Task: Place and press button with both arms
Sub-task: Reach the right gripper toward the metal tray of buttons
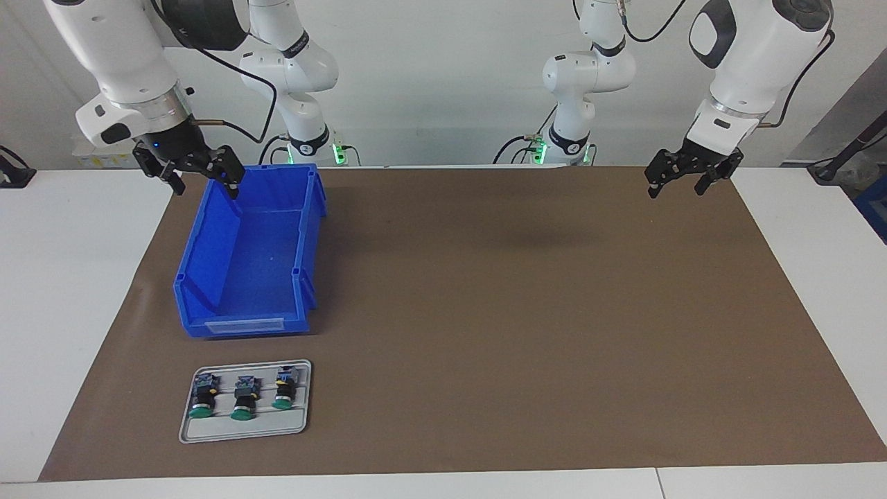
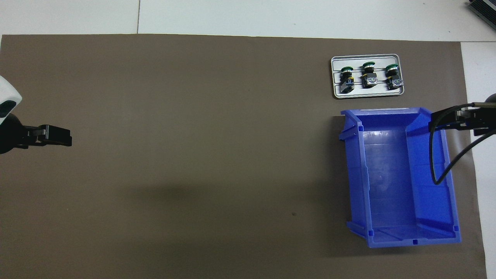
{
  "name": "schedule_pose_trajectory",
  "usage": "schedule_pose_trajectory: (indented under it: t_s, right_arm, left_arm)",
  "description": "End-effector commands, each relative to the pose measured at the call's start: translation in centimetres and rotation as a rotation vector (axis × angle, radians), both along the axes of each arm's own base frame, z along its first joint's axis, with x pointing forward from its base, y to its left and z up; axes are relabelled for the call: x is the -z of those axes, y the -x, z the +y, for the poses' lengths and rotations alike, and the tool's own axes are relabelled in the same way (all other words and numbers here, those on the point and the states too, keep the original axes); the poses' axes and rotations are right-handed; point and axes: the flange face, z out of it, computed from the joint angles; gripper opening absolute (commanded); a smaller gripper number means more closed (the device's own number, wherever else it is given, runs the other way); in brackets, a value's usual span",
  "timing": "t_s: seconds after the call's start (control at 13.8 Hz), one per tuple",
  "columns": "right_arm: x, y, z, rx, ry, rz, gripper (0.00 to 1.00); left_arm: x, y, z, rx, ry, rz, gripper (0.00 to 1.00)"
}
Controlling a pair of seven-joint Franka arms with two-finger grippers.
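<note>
Facing view: right claw (image 1: 206, 181) hangs spread and empty over the blue bin's (image 1: 229, 305) rim, left claw (image 1: 675, 185) spread and empty over the brown mat (image 1: 520, 312). Overhead view: three green-capped buttons (image 2: 368, 75) lie side by side on the grey tray (image 2: 367, 94), just beside the bin, farther from the robots.

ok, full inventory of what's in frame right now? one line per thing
green-capped push-button switches: three, green caps and black bodies, lying side by side on the tray.
flat grey metal tray: one, grey, farther from the robots than the bin, right arm's end.
open blue plastic bin: one, blue, nothing in it, right arm's end.
brown paper mat: one, brown, covering the white table.
right hand: black, open, over the bin's edge, holding nothing.
left hand: black, open, over the mat, holding nothing.
</note>
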Motion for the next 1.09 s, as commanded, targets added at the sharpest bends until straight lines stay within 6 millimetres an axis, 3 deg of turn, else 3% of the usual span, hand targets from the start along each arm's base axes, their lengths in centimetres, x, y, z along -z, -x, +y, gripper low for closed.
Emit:
schedule_pose_trajectory:
  t_s: [0.0,0.58,0.87,1.01]
  right_arm:
    - [0.1,0.6,-0.9,0.024,-0.006,0.003,1.00]
    - [-0.3,0.3,-0.3,0.012,-0.005,-0.021,1.00]
    - [-0.2,-0.6,0.0,0.005,0.002,-0.065,0.98]
    - [0.7,-1.8,0.2,0.001,0.000,-0.087,0.97]
  left_arm:
    - [-0.3,0.6,0.5,0.008,-0.019,-0.001,1.00]
    - [-0.3,0.6,0.5,0.008,-0.019,-0.001,1.00]
    - [-0.3,0.6,0.4,0.011,-0.019,-0.001,1.00]
    - [-0.3,0.6,0.3,0.011,-0.019,-0.001,1.00]
